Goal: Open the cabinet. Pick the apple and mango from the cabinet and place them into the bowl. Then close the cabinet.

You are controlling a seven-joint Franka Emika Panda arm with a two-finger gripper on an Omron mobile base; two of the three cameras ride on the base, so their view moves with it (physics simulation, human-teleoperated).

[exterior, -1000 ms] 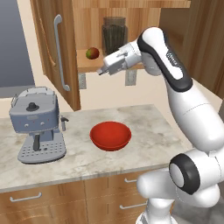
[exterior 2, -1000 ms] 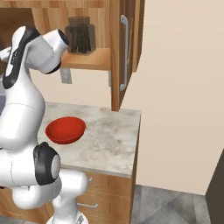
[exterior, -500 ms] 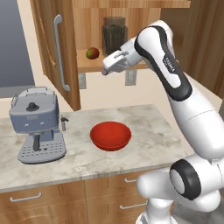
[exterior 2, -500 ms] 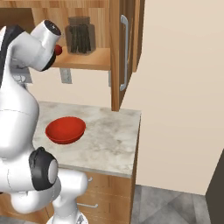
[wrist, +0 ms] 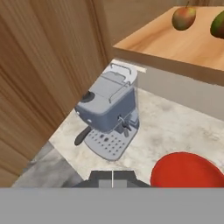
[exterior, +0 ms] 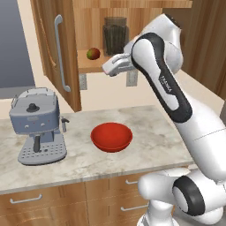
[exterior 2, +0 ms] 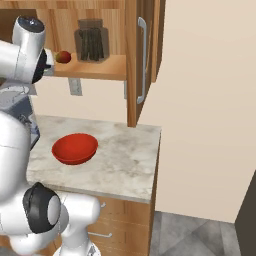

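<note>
Jaws of the gripper [exterior: 107,69] pressed together, nothing pinched — apple [exterior: 92,54] on the cabinet [exterior: 57,48] shelf at its 1 o'clock, bowl [exterior: 111,137] below — unless spread, the fruit is likely knocked deeper.

Glossy white arm [exterior: 176,101], dark joints

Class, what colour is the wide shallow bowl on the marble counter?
The glossy round bowl is plain red, clearest in the left base view.
</note>
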